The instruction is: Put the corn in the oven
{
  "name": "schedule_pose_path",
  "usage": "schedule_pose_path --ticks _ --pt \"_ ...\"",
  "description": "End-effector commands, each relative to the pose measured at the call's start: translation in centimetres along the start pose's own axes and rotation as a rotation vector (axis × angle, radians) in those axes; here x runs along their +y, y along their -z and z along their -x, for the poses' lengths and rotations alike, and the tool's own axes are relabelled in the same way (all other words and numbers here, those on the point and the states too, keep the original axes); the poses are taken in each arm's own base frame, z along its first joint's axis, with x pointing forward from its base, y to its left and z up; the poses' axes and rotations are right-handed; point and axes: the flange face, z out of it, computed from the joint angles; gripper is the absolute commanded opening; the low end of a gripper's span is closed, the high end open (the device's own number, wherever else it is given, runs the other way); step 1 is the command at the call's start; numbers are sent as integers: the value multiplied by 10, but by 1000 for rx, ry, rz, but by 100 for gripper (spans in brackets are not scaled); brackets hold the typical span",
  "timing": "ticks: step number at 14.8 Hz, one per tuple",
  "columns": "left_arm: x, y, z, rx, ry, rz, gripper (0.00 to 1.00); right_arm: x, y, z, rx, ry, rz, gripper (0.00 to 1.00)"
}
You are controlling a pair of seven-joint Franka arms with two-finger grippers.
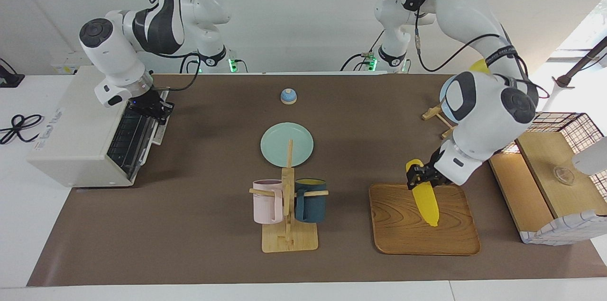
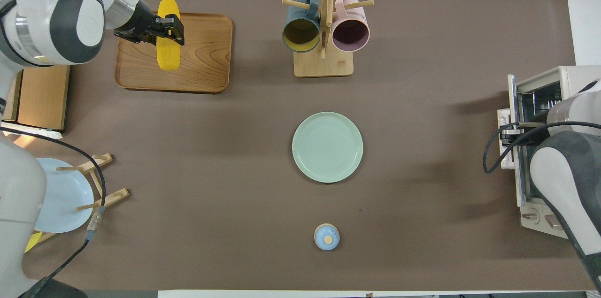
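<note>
L gripper (image 1: 419, 178) holds corn (image 1: 425, 198) over tray (image 1: 398, 225) | R gripper (image 1: 152, 109) at oven (image 1: 80, 135) door

Glossy white rounded shells, dark grey joint caps, black looping cables, black wrist bands with small lettering.

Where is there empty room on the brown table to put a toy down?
The biggest bare patch lies between the green plate and the oven. Another lies between the plate and the plate rack. The strip between the plate and the small blue bell is narrow. It is crowded by the mug stand and the wooden tray.
</note>
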Motion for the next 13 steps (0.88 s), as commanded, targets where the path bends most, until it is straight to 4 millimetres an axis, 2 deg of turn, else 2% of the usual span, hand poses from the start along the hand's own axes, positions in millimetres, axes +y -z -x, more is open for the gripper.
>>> schedule_pose_path --ticks 1,3,5,8,10,13 --pt "36 10 43 -40 80 -1 0 -5 -37 -6 4 -33 -8 0" --pt "70 2 73 -69 87 -8 0 -7 -57 -9 3 -34 -9 0" --pt "101 -18 103 -101 81 -24 0 -6 -74 -9 9 -35 -10 0" --pt "138 -49 146 -75 77 -19 0 -10 -82 -4 30 -50 -11 0" --pt "157 -78 180 -19 61 5 0 -29 -88 0 46 -41 -10 0" --pt "197 -109 216 6 16 22 0 -29 -98 1 52 -67 -11 0"
